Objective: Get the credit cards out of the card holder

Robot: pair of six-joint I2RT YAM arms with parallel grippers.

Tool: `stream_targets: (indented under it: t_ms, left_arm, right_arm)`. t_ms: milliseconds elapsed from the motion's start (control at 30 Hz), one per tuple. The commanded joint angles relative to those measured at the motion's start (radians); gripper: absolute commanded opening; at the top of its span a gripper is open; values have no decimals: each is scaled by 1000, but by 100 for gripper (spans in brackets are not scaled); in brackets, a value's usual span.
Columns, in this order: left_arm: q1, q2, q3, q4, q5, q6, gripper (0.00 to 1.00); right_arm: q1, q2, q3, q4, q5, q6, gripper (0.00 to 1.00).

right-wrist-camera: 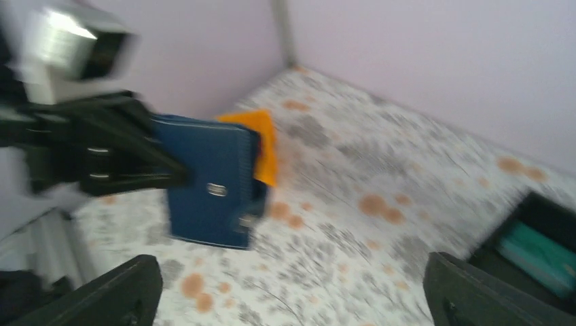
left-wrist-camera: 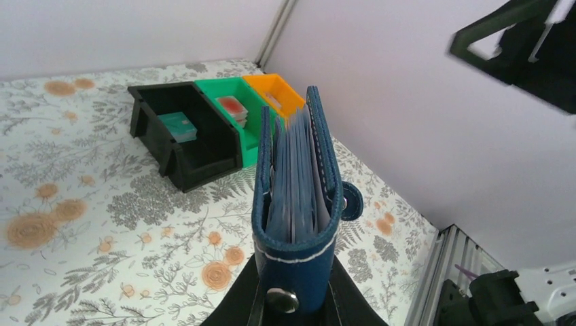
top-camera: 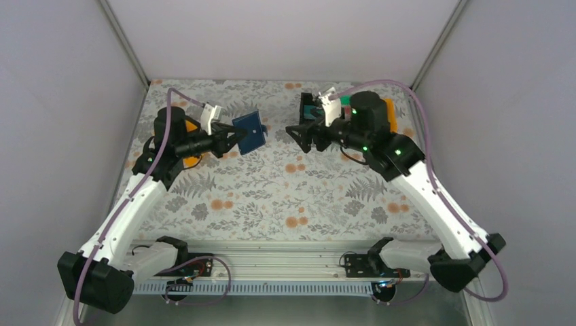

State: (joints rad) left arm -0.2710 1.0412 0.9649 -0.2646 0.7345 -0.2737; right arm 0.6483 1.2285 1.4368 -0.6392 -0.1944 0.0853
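Two grippers face each other across a short gap in the upper middle of the top view, above the floral worktop (top-camera: 285, 197). The left gripper (top-camera: 227, 140) is clamped on the card holder (top-camera: 249, 131) and holds it clear of the worktop by its spine end. In the left wrist view the holder's open edge points away along that gripper's own line. Pale leaves (left-wrist-camera: 293, 170) are packed between the navy covers; whether they are cards or only slot liners I cannot tell.

The right gripper (top-camera: 294, 136) sits just right of the holder with its fingers spread wide and nothing between them. Its own blurred view shows the holder at left centre, broad face on.

Behind it, at upper right of the top view, a teal card (left-wrist-camera: 178, 125) lies in the black bin (left-wrist-camera: 204, 170). A red card (left-wrist-camera: 233, 106) lies in the green bin (left-wrist-camera: 248, 144).

As I judge it, the free right arm is the one to pull. It must travel leftward in the frame along the holder's short axis and close across a thin card edge, not across the covers.
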Motion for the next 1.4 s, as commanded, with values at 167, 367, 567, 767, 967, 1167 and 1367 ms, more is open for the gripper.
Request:
stream_targets:
  t_ms: [167,367,567,767,967,1167,1367]
  left_arm:
    - [6,-28,50,93,357,200,2]
    - [6,-12,182,-264,635,681,2]
    - [6,-12,197,-392,779,871,2]
    - [5,-7,182,-266,692,708,2]
    - [-1,0,178,-235,679,658,2]
    - [-7,6,183,-266,679,704,2]
    - [-14,7,163,-190,621,595,2]
  right_arm:
    - [4,-45,-102,336,-470,72,99]
    - [-6,28,-23,170,-628,-71,95]
    - [-5,14,-38,129,-688,-147,85]
    - [27,45,-15,91,-684,-148,80]
    - [80,39,-11,58,-649,-192,83]
    - [92,73,25,54,-583,-191,67]
    - [159,143,68,55,-644,-220,74]
